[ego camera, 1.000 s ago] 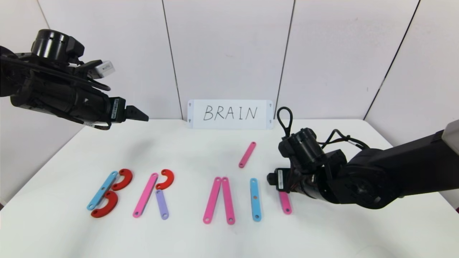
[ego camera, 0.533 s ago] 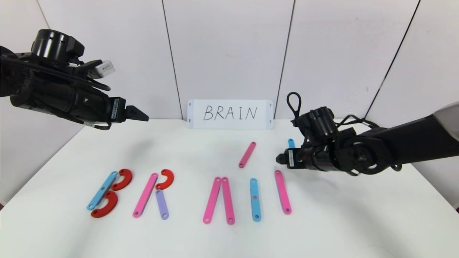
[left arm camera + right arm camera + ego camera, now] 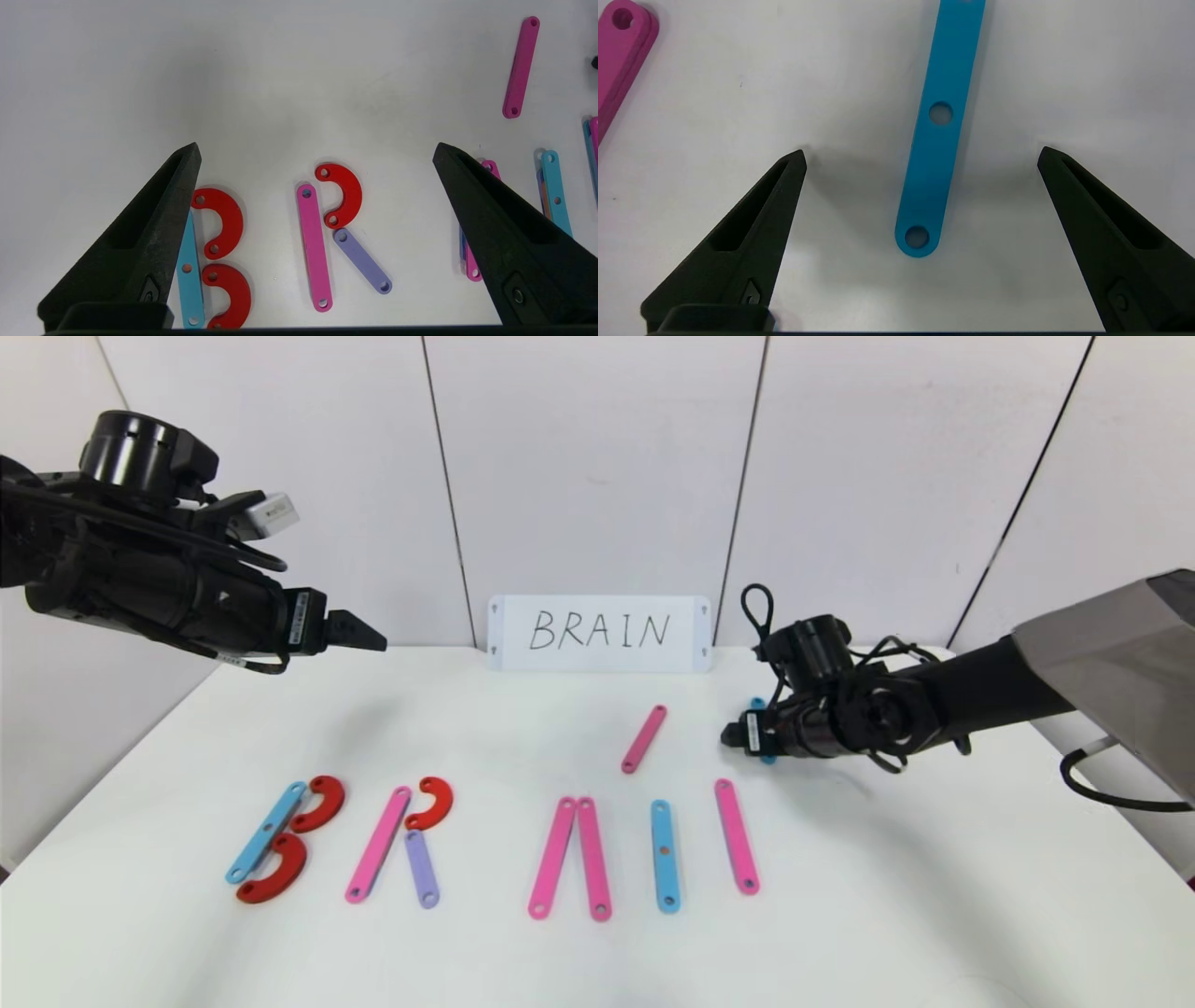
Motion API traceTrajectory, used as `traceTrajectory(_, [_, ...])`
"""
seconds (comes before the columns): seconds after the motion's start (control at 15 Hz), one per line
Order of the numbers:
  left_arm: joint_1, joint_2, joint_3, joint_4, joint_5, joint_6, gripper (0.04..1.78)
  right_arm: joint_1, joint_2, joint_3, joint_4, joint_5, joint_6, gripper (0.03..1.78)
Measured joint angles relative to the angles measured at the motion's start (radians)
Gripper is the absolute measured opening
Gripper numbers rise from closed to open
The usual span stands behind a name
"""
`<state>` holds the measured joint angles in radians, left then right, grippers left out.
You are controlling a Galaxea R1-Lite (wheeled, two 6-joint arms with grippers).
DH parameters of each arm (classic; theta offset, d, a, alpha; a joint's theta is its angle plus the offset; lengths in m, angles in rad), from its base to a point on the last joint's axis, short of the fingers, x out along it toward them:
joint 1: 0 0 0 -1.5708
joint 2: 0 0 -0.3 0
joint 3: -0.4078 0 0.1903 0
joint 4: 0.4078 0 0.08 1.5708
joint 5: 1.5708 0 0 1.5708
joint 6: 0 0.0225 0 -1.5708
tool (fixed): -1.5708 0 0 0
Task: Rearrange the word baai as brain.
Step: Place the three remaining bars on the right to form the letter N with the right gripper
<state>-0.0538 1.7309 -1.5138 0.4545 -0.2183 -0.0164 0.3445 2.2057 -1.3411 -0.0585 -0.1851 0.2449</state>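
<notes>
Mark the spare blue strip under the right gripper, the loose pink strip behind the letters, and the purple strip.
spare blue strip (image 3: 941, 112), right wrist view, middle hole.
loose pink strip (image 3: 644, 738), head view, mid-length.
purple strip (image 3: 421, 869), head view, mid-length.

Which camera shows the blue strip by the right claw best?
The right wrist view: the blue strip lies in plain sight between the open right gripper fingers. The head view shows only slivers; the left wrist view misses it.

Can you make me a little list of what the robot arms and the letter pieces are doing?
left gripper: open, parked high over the B and R
right gripper: open, hovering over a spare blue strip, not touching it
letters made: B, R, I
A: two pink strips, no crossbar
N: one pink strip only
loose pink strip: lying behind the row
card: says BRAIN
</notes>
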Motion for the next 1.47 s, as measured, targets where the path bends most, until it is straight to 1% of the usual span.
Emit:
traceTrajectory(0.13, [0.000, 0.000, 0.000, 0.000, 0.000, 0.000, 1.74, -0.004, 0.020, -0.017, -0.004, 0.001, -0.001, 1.71])
traceTrajectory(0.2, [0.000, 0.000, 0.000, 0.000, 0.000, 0.000, 1.74, -0.005, 0.025, -0.022, -0.005, 0.000, -0.002, 1.66])
traceTrajectory(0.33, [0.000, 0.000, 0.000, 0.000, 0.000, 0.000, 1.74, -0.005, 0.031, -0.025, -0.006, 0.001, -0.001, 1.49])
traceTrajectory(0.4, [0.000, 0.000, 0.000, 0.000, 0.000, 0.000, 1.74, -0.005, 0.032, -0.025, -0.006, 0.000, 0.000, 1.37])
traceTrajectory(0.47, [0.000, 0.000, 0.000, 0.000, 0.000, 0.000, 1.74, -0.005, 0.032, -0.025, -0.006, 0.000, 0.000, 1.21])
traceTrajectory(0.67, [0.000, 0.000, 0.000, 0.000, 0.000, 0.000, 1.74, -0.006, 0.033, -0.025, -0.004, 0.000, 0.000, 0.66])
traceTrajectory(0.73, [0.000, 0.000, 0.000, 0.000, 0.000, 0.000, 1.74, -0.006, 0.034, -0.025, -0.003, -0.001, 0.000, 0.52])
traceTrajectory(0.87, [0.000, 0.000, 0.000, 0.000, 0.000, 0.000, 1.74, -0.006, 0.035, -0.024, -0.003, -0.001, 0.001, 0.31])
traceTrajectory(0.93, [0.000, 0.000, 0.000, 0.000, 0.000, 0.000, 1.74, -0.006, 0.035, -0.023, -0.002, -0.001, 0.002, 0.29])
traceTrajectory(1.27, [0.000, 0.000, 0.000, 0.000, 0.000, 0.000, 1.74, -0.005, 0.010, 0.001, 0.004, 0.003, 0.001, 0.28])
traceTrajectory(1.4, [0.000, 0.000, 0.000, 0.000, 0.000, 0.000, 1.74, -0.002, -0.031, 0.042, 0.009, 0.026, -0.003, 0.28])
traceTrajectory(1.47, [0.000, 0.000, 0.000, 0.000, 0.000, 0.000, 1.74, 0.000, -0.059, 0.072, 0.007, 0.050, -0.009, 0.28])
